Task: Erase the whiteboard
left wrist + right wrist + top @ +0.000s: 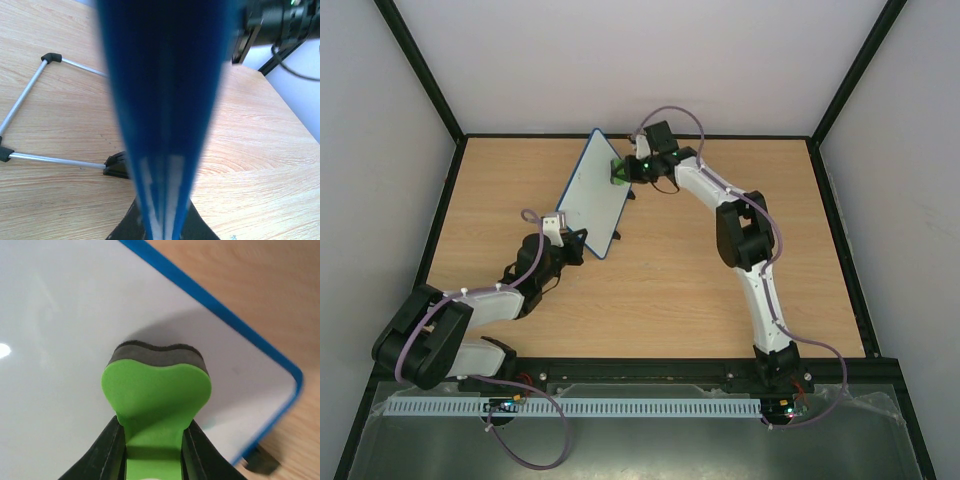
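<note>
The whiteboard [594, 196], white with a thin blue frame, stands tilted on edge above the table. My left gripper [563, 238] is shut on its near lower edge; in the left wrist view the blue frame edge [165, 100] fills the middle, blurred. My right gripper [628, 170] is shut on the green eraser [619, 171] and holds its dark felt face against the board's white surface [60, 315] near a rounded corner. The eraser [157, 390] shows large in the right wrist view. I see no writing on the board.
The board's metal wire stand with black feet [30, 95] hangs beside the frame over the wooden table [660, 290]. A black frame [450, 190] and pale walls enclose the table. The right arm [280, 20] shows at the left wrist view's upper right.
</note>
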You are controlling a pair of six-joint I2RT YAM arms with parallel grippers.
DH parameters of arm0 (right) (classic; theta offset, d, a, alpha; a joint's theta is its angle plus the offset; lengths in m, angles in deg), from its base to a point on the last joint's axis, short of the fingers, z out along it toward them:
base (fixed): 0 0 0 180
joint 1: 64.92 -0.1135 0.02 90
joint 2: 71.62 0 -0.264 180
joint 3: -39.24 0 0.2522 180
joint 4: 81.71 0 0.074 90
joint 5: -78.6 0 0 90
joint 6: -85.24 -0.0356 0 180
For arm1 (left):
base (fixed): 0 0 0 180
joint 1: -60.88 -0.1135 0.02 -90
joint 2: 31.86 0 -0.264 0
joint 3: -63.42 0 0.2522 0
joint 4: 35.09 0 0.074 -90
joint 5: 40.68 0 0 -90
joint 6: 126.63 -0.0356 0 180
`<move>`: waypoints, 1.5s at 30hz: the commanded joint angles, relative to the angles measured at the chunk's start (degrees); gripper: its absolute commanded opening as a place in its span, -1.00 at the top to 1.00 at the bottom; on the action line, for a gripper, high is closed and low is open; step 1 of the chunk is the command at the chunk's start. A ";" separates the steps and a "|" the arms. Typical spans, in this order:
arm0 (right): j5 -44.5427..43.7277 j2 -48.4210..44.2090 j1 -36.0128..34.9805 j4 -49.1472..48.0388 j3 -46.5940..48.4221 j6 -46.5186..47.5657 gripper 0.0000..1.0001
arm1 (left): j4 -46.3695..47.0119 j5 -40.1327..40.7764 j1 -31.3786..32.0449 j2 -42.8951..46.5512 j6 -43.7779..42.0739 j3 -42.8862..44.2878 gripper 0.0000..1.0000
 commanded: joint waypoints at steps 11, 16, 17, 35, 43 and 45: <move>-1.17 5.38 -1.03 -2.69 -2.37 -0.40 0.97 | -6.65 -13.92 2.17 -1.56 0.44 0.06 0.95; -2.03 3.92 -0.07 -3.23 -7.21 0.63 0.97 | -6.43 -13.99 2.17 -1.64 0.36 -0.10 0.95; -2.19 3.76 -0.07 -3.03 -7.12 0.77 0.97 | -6.41 -13.97 2.17 -1.68 0.27 -0.08 0.95; 17.23 6.71 -1.57 -10.46 0.10 -10.54 0.97 | -8.16 -14.33 2.17 -1.25 -0.35 1.14 0.95; 6.77 8.72 1.56 -5.02 -3.51 -8.09 0.97 | -8.16 -14.32 2.17 -0.97 -0.38 0.57 0.95; 4.49 8.97 2.15 -4.03 -2.80 -7.67 0.97 | -8.05 -14.34 2.17 -1.05 -0.27 0.46 0.95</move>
